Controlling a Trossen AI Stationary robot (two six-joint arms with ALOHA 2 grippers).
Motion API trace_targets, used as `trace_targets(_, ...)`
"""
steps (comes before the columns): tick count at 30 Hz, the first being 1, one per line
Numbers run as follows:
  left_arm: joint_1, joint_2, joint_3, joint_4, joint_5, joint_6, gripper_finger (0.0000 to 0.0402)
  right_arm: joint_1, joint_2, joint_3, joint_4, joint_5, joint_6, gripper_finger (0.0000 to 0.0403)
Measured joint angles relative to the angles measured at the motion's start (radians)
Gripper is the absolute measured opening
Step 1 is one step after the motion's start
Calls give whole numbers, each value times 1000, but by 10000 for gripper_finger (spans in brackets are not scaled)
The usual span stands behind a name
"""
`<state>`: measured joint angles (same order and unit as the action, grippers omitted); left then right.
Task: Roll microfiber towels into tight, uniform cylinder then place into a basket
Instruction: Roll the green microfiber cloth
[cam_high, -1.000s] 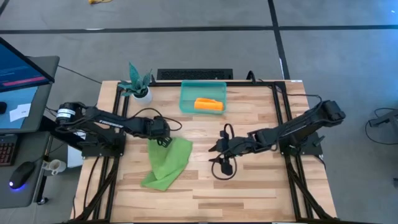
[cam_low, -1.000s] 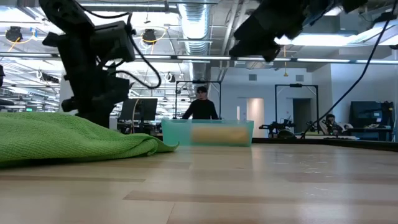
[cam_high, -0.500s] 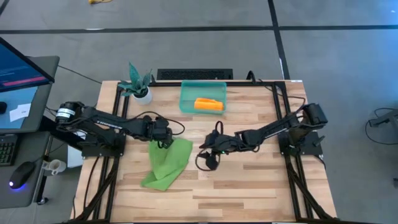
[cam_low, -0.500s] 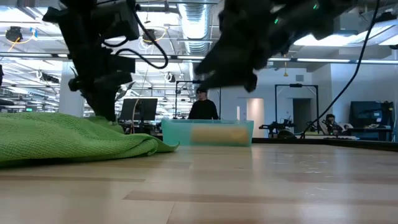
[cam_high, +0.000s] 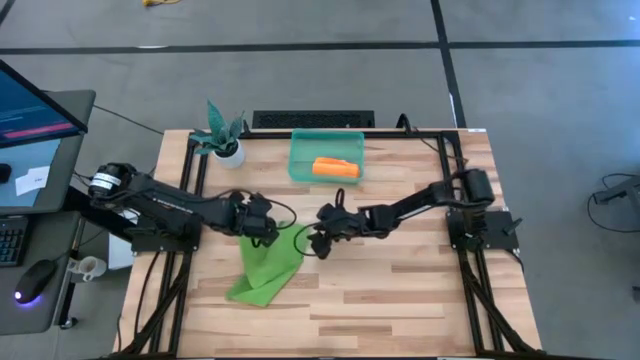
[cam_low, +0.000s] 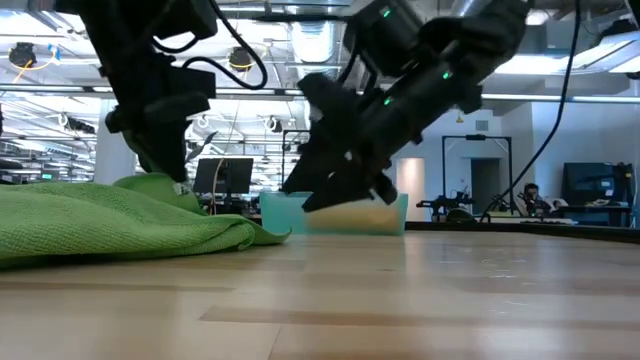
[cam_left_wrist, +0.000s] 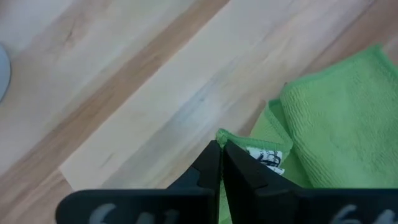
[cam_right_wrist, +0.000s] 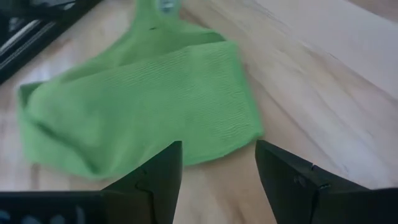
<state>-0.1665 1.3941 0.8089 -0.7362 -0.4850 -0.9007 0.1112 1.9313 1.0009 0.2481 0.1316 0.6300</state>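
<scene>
High view: left gripper (cam_high: 268, 230) pinches lime green towel (cam_high: 266, 263) corner; right gripper (cam_high: 318, 240) spread wide just beside it

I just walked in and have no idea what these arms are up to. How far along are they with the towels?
About halfway. The orange towel already lies rolled in the basket. The green towel is still loose and crumpled on the table; the left gripper is shut on its corner, and the open right gripper is at its other edge. Rolling and binning it remain.

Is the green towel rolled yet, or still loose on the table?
Still loose: the green towel lies crumpled and partly folded on the table, one corner pinched by the left gripper.
</scene>
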Motion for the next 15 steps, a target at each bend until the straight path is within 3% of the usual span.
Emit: trace_targets(15, -1, 0, 0, -9, -1, -10, 0, -21, 150, 98, 6, -1, 72, 223)
